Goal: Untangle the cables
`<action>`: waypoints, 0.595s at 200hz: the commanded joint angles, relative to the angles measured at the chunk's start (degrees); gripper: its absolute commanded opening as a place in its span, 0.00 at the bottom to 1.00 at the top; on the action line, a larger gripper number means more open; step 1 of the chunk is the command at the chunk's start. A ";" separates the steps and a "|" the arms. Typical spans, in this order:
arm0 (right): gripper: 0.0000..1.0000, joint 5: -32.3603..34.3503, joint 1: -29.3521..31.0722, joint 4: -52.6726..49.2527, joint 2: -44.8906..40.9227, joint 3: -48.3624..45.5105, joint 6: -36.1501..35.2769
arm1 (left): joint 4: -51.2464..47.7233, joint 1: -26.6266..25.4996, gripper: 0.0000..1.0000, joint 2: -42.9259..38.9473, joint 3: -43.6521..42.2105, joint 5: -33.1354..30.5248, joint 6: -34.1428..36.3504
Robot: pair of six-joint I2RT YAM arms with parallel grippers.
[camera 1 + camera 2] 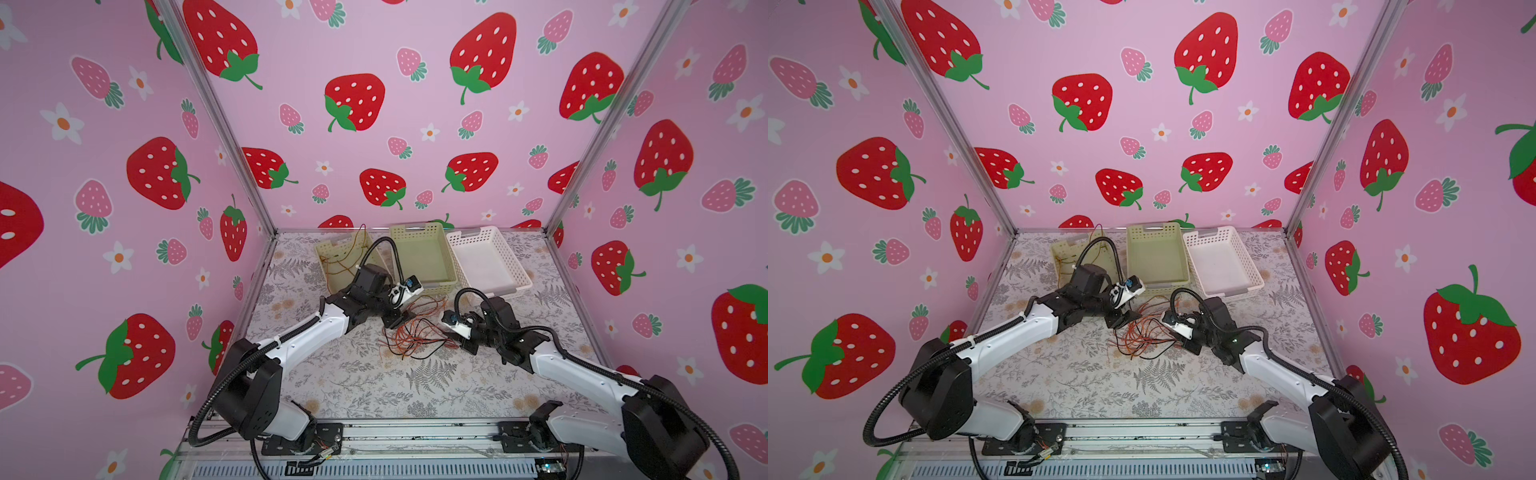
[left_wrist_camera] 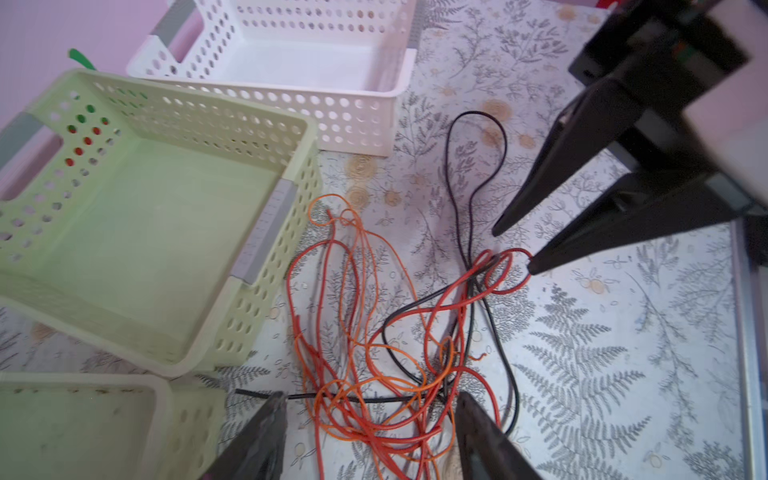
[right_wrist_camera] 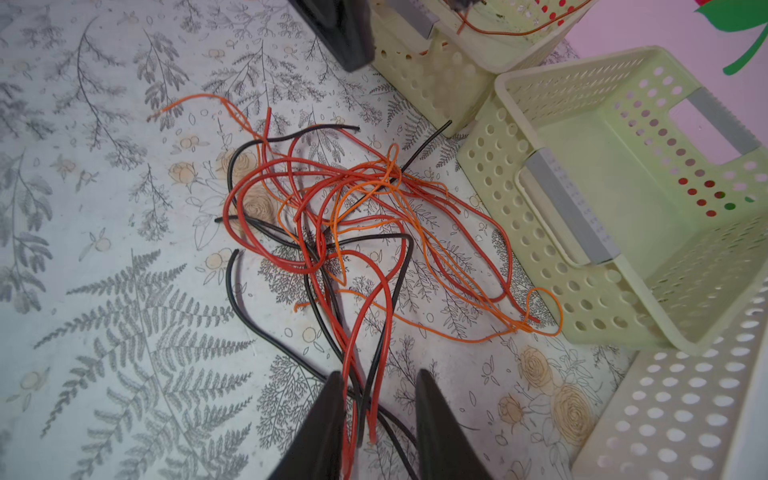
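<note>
The table (image 1: 415, 395) is closed by pink walls (image 1: 374, 124) on three sides and by a metal rail (image 1: 415, 434) at the front. Its widest bare part lies between the rail and the cables (image 1: 415, 332).

At the back, close together, stand a cream basket (image 1: 328, 249), a green basket (image 1: 415, 232) and a white basket (image 1: 469, 237).

The cables lie tangled on the table just before the green basket, between both grippers. The left gripper (image 2: 370, 399) has its jaws wide apart over orange and red strands. The right gripper (image 3: 380, 376) has its jaws narrowly apart; red and black strands pass through the gap, unpinched.

Only the left wrist view shows a red loop (image 2: 505, 270) touching a right finger (image 2: 602, 232). The top views show a wire (image 1: 364, 235) rising above the cream basket's rim.
</note>
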 commanded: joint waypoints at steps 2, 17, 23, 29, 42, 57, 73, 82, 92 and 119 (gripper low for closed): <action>0.26 1.37 0.30 -2.68 0.65 -0.14 -0.23 | 3.58 -1.87 0.59 2.34 0.11 1.28 0.93; 0.24 1.40 1.37 -4.23 1.11 0.41 -1.26 | 5.35 -2.45 0.58 3.85 0.17 1.58 -0.07; 0.24 1.70 2.09 -4.39 1.13 0.27 -1.75 | 6.31 -2.46 0.57 4.49 0.16 1.86 -0.64; 0.24 1.87 2.78 -4.30 1.18 -0.06 -2.19 | 7.18 -2.46 0.57 5.24 0.26 2.01 -1.21; 0.24 3.24 3.90 -4.27 1.81 -0.39 -2.92 | 7.93 -2.46 0.56 6.89 1.01 2.11 -2.02; 0.24 5.76 4.56 -4.64 3.31 -0.05 -2.98 | 8.60 -2.46 0.55 8.72 2.29 1.90 -3.11; 0.23 6.94 4.81 -5.04 4.10 0.52 -2.93 | 8.66 -2.46 0.55 10.66 3.95 2.94 -2.99; 0.22 6.79 4.94 -4.88 4.06 0.53 -3.22 | 8.11 -2.37 0.55 12.07 5.24 3.69 -2.72; 0.21 6.82 5.22 -4.44 3.87 0.05 -3.54 | 7.57 -2.28 0.54 13.61 6.48 4.28 -2.70; 0.23 8.21 5.55 -3.03 4.38 -1.09 -3.83 | 7.85 -1.80 0.53 15.74 7.63 5.80 -3.42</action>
